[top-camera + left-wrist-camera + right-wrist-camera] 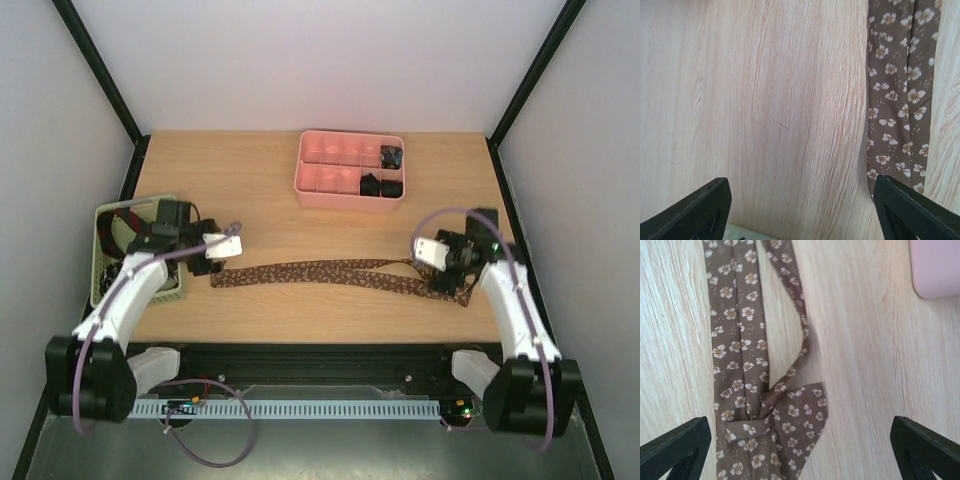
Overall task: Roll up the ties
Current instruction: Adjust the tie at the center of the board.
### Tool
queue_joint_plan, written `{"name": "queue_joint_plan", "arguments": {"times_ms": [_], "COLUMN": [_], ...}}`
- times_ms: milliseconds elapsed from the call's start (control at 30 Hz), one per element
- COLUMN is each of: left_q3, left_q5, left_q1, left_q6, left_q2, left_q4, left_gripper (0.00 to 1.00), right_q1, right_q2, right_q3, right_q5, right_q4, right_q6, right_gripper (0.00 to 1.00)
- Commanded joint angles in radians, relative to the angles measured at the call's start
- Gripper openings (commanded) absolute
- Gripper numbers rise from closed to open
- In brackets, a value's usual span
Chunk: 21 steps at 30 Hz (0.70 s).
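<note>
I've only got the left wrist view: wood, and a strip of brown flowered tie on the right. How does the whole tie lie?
Observer: The brown tie lies flat across the table, running from beside the left gripper to the right gripper, doubled into two strands.
Operator: Is the right one gripping it?
Observer: No, it is open over the tie's end, where the narrow strand twists across the wide one.
Operator: Any rolled ones put away?
Observer: Dark coils sit in the right-hand compartments of a pink tray at the far side.
</note>
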<state>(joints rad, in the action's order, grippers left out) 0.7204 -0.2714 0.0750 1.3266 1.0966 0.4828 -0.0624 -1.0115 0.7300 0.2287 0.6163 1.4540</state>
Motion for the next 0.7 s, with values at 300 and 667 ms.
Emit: {"name": "queue_joint_plan", "arguments": {"times_ms": [300,667], "left_q3": [0.194,0.076], "left_q5": [0.011,0.173], "left_q1": [0.033,0.046], "left_q6": [-0.275,-0.168], "left_q2": [0.437,0.546], "left_q4": [0.232,0.052], "left_gripper": [0.64,0.40], "right_q1": [-0.123,-0.160], "right_q2": [-0.600,-0.875], "right_q3": [0.393,0.524], "right_q5": [-0.114,-0.203], "right_q4": [0.321,0.241], "right_q6": [-0.625,-0.913], "right_gripper": [0.69,0.57]}}
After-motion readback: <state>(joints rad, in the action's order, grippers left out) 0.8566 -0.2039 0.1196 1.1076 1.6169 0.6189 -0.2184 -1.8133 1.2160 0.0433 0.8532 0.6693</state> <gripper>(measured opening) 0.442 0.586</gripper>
